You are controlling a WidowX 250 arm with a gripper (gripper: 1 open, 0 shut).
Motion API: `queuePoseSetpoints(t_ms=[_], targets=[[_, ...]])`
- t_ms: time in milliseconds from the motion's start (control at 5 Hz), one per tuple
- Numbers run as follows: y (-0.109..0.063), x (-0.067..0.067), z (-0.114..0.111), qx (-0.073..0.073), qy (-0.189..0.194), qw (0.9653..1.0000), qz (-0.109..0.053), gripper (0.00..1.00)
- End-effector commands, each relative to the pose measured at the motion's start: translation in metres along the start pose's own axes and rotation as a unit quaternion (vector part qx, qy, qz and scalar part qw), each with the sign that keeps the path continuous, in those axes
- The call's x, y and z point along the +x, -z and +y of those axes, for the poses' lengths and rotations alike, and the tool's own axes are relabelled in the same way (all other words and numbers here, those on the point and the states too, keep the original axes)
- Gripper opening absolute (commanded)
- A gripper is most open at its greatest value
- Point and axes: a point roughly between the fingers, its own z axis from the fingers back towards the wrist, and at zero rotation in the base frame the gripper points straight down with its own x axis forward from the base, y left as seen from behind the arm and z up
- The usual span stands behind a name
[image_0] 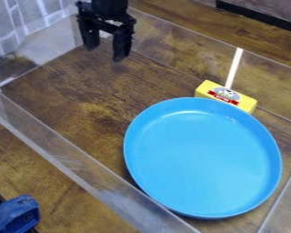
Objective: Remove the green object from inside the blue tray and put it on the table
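Dark brown wood-grain covers the table [75, 100], its surface worn with pale streaks and fenced in by clear acrylic walls [75, 159] that catch faint reflections. A large round blue tray [203, 157] lies flat on the wood toward the lower right of the view; it is smooth, glossy plastic, shallow, with a low raised rim running all the way round. Being circular, it has no long axis and faces straight up, and from this angle it reads as a slightly flattened oval. Its inside shows only plain, even blue; no green object can be seen in it or anywhere else on the wood. Just beyond the tray's far rim, close beside it, sits a small yellow block [225, 96] with a red and white label on top, its longer side running from upper left to lower right. A thin pale stick [235, 64] rises from behind the block. At the upper left, well apart from the tray, a black gripper [103, 43] hangs pointing down over bare wood, its two dark fingers spread wide with nothing between them. A bit of blue plastic [12, 217] shows outside the wall at the lower left corner.
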Motion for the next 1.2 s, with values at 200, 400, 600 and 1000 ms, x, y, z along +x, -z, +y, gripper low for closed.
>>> queuePoseSetpoints(t_ms=[200,400,600,1000], targets=[[-0.029,0.030,-0.013,0.000,0.031,0.9986,-0.044,1.00],[-0.031,0.022,0.006,0.000,0.026,0.9986,-0.047,1.00],[-0.033,0.013,0.025,0.001,0.019,0.9986,-0.050,1.00],[-0.037,0.019,0.014,-0.005,0.036,0.9981,-0.050,1.00]])
